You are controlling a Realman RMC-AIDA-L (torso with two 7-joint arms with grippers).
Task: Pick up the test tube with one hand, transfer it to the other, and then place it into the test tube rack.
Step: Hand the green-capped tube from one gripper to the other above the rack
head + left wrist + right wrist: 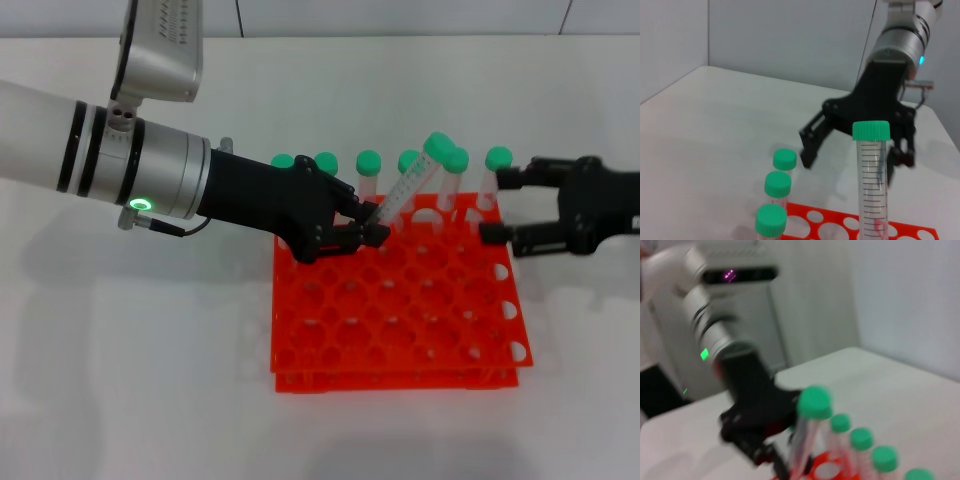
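Over the rack's back row: handover step, by my judgement.
Left tool [368, 228]: pinching the test tube [408, 190] near its lower end; tube tilts up toward the right tool.
Test tube rack [400, 310]: on the counter [150, 380], beneath both tools.
Right tool [500, 205]: spread, just beside the tube's cap.
Next: right tool should close around the tube before the left lets go.

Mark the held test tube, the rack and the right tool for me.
test tube [405, 193], head view, on its clear graduated body above the left tool's grip.
test tube rack [400, 345], head view, on the orange top plate near its front.
right tool [505, 206], head view, midway between its open fingertips.
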